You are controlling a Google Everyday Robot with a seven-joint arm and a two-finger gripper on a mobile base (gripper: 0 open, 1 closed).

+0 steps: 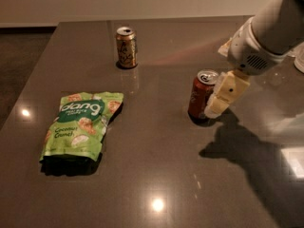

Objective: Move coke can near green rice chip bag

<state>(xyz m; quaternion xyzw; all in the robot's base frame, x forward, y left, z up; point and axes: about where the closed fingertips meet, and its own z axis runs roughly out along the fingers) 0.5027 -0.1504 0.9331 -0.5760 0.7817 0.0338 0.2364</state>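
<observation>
The coke can (201, 96) is red-orange with a silver top and stands upright right of the table's middle. My gripper (214, 108) comes in from the upper right on a white arm and sits right against the can's right side, about level with its top. The green rice chip bag (81, 123) lies flat at the left of the table, well apart from the can, with white "dang" lettering on top.
A gold-and-brown patterned can (126, 47) stands upright at the back, left of centre. The dark grey table (156, 170) ends at its left edge (28, 94) above a darker floor. A pale object (299, 58) shows at the right border.
</observation>
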